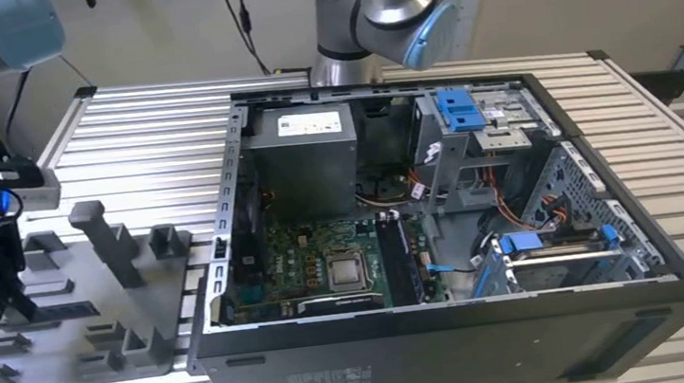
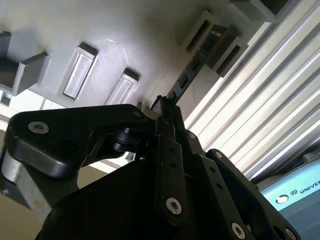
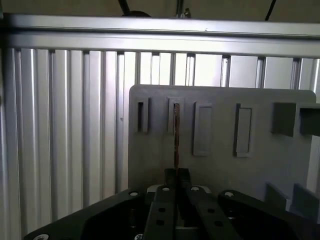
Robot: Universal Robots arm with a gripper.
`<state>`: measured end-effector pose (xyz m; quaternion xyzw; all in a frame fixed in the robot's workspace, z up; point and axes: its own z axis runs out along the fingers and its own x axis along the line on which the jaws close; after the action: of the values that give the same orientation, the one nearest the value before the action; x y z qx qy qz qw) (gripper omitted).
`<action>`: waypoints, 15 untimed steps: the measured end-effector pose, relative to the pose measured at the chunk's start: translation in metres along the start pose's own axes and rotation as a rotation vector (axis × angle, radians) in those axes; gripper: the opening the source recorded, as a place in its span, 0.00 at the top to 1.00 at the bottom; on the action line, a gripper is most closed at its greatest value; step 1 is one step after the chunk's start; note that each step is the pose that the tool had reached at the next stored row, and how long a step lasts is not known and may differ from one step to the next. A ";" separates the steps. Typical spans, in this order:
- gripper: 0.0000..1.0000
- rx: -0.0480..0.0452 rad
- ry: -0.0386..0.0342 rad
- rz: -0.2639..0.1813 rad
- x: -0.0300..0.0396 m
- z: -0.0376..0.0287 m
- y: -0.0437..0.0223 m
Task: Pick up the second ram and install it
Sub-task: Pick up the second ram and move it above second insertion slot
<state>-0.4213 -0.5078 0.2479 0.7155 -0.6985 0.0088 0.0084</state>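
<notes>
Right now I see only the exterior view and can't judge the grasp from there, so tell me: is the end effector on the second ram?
Observer: Yes; in the first wrist view the end effector is shut on the middle of the second ram.
Operator: Is it out of the holder?
Observer: Yes; in the second wrist view its far end is in the air above the grey holder plate.
Operator: Flat or on edge?
Observer: On edge; the first wrist view shows it as a thin line.

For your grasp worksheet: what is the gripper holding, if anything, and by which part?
The gripper pinches the long, thin, dark memory stick by its middle; the stick is held edgewise in the air above the grey plastic holder plate.
</notes>
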 end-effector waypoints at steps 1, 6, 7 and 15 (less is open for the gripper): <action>0.86 0.0001 -0.0001 0.000 0.0000 -0.0011 0.0000; 0.86 0.0001 -0.0001 0.000 0.0002 -0.0071 0.0000; 0.86 0.0001 0.0000 0.000 0.0002 -0.0082 0.0000; 0.86 0.0000 0.0000 0.000 0.0004 -0.0163 0.0000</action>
<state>-0.4213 -0.5078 0.2642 0.7155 -0.6986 0.0088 0.0084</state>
